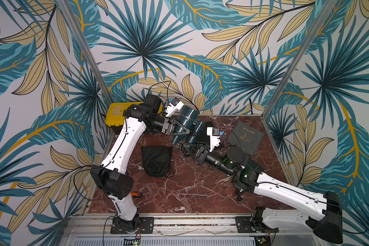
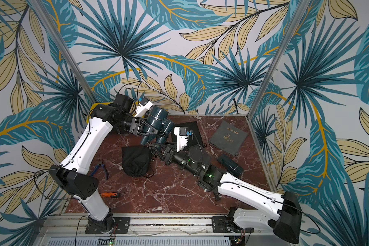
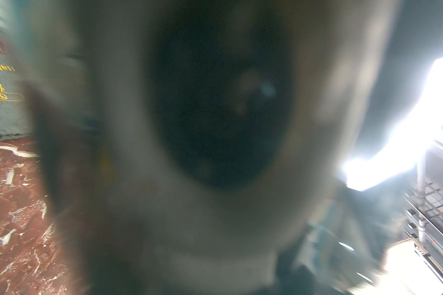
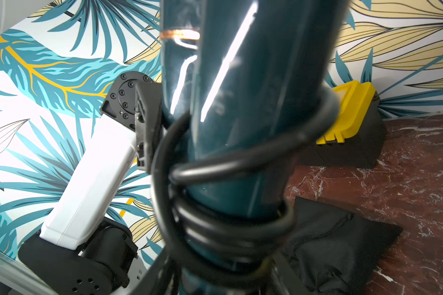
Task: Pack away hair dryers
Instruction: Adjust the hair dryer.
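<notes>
Above the red marble-patterned table (image 1: 179,196), near its back edge, a dark teal-blue plastic hair dryer (image 1: 189,119) is held aloft.
The left gripper (image 1: 184,128) clamps its barrel; the fingers of the right gripper (image 1: 184,147) flank the cord-wrapped handle, and I cannot tell whether they grip.

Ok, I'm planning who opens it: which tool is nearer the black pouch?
Right. The right tool is just off the black pouch's far corner, at the held teal dryer's handle; the left tool is farther back, on its barrel.
</notes>
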